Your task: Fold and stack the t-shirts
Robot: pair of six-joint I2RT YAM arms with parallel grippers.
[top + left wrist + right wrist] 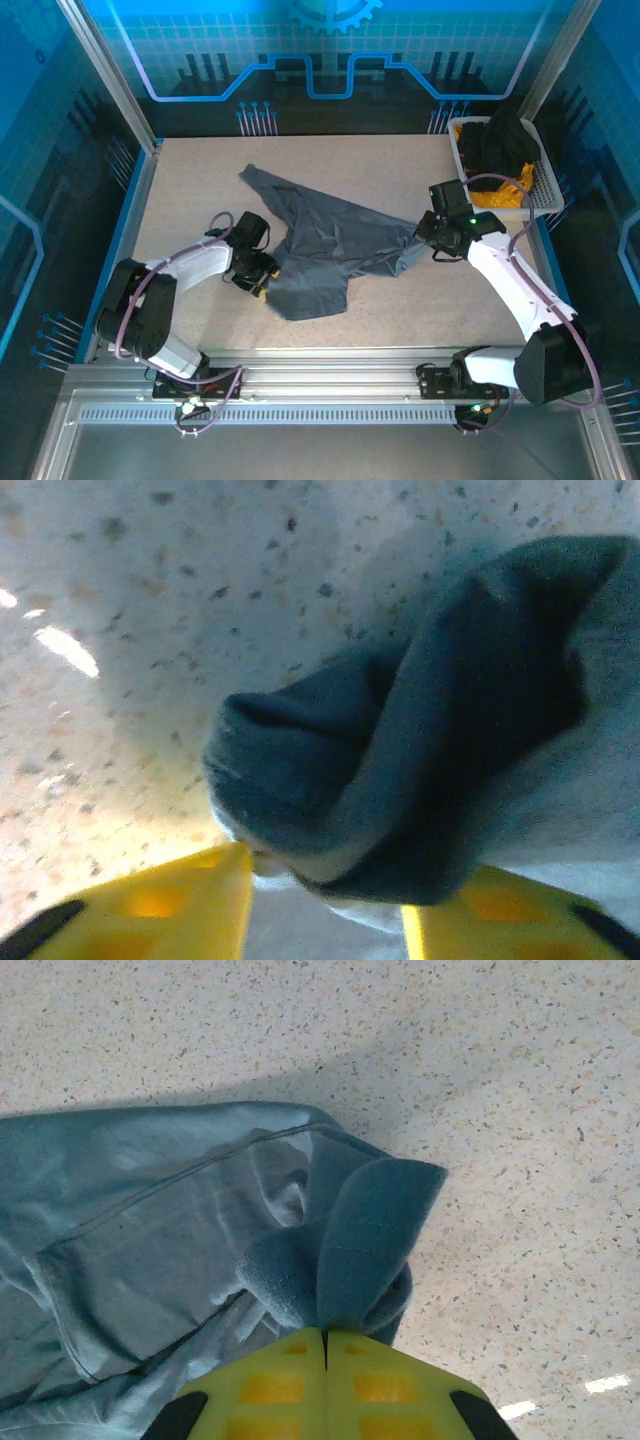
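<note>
Shows the grey shirt [325, 245] lying rumpled across the middle of the top view on the table [190, 190], a narrow end trailing toward upper left and a wider flap hanging toward lower centre. Places the left gripper [262, 283] at the shirt's lower-left edge; from the left wrist, sees its yellow fingers [170, 905] standing apart at the bottom of the frame with a bunched fold of the shirt between them. Places the right gripper [424, 243] at the shirt's right end; from the right wrist, sees it pressed shut on a raised fold, the rest of the cloth spread to the left. Finds a white basket [548, 190] in the upper right, holding a black shirt [500, 145] over an orange shirt [508, 192].
</note>
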